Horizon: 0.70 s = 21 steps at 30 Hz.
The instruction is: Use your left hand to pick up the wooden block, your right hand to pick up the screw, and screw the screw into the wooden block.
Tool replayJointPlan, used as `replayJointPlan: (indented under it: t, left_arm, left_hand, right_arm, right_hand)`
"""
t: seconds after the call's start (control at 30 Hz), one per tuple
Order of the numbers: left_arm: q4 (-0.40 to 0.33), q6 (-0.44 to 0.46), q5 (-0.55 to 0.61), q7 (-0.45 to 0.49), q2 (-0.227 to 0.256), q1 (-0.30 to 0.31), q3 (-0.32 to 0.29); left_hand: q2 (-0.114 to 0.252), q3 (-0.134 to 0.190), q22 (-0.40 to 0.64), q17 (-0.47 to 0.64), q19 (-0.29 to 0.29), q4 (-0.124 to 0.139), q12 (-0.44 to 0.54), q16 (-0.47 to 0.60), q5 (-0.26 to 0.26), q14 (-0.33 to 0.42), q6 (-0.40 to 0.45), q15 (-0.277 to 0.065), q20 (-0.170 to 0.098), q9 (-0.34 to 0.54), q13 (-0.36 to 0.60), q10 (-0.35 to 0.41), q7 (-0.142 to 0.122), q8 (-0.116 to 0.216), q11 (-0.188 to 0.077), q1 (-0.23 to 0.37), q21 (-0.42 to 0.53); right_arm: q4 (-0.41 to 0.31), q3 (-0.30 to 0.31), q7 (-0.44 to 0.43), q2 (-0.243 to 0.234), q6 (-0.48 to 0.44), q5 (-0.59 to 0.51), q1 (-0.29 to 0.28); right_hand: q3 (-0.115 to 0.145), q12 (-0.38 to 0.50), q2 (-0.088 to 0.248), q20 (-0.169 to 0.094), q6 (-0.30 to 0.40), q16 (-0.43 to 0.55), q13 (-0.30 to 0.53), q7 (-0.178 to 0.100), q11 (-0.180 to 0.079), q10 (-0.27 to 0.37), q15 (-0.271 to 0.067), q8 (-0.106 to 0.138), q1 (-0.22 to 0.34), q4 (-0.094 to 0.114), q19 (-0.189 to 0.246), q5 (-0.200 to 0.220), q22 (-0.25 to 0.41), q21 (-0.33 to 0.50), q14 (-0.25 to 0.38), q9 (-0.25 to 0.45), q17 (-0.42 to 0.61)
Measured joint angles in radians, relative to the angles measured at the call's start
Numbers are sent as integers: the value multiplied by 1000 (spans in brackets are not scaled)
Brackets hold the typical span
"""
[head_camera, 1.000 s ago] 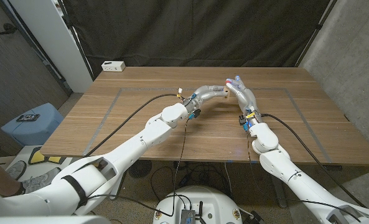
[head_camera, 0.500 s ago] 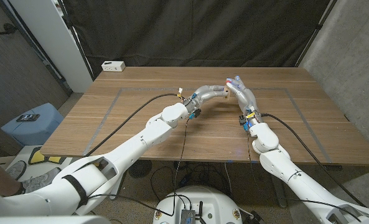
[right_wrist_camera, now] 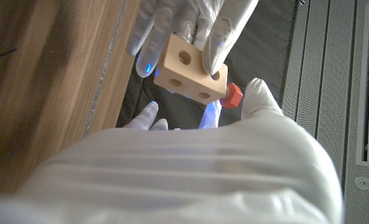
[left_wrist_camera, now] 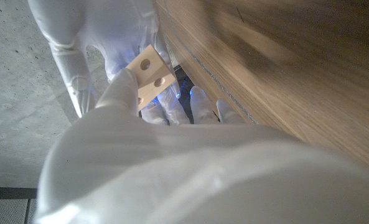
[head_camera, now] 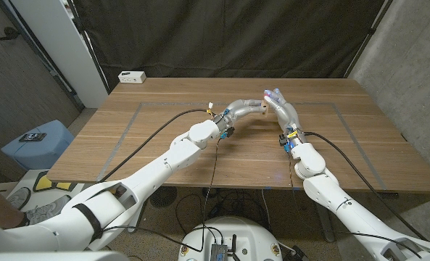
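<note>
wooden table (head_camera: pixel 164 145), white box (head_camera: pixel 132 76) at far-left corner

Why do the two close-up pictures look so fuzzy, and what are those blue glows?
Both wrist views sit too close: the right hand and left hand blur into white. The wooden block and red screw stay fairly sharp. Blue glints tint the fingers; their source is unclear. The head view is evenly lit.

Above the table (head_camera: pixel 164 138), wooden block (right_wrist_camera: pixel 190 68) sits between both hands, screw (right_wrist_camera: pixel 232 95) beside it.
</note>
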Motion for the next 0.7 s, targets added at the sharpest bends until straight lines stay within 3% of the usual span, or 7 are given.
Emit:
replayJointPlan:
  t: [0.7]
  left_arm:
    - [-10, -4, 4, -7, 8, 0, 2]
  left_hand:
    - [-1, -1, 0, 0, 0, -1, 0, 0, 0, 0, -1, 0, 0, 0, 0, 0, 0, 0, 0, 1, 0]
  right_arm:
    - [-16, 10, 45, -51, -3, 14, 3]
  right_hand:
    - [-18, 0, -5, 4, -113, -8, 0, 31, 19, -29, 30, -68, -62, 18, -32, 0, 0, 0, -59, -14, 0]
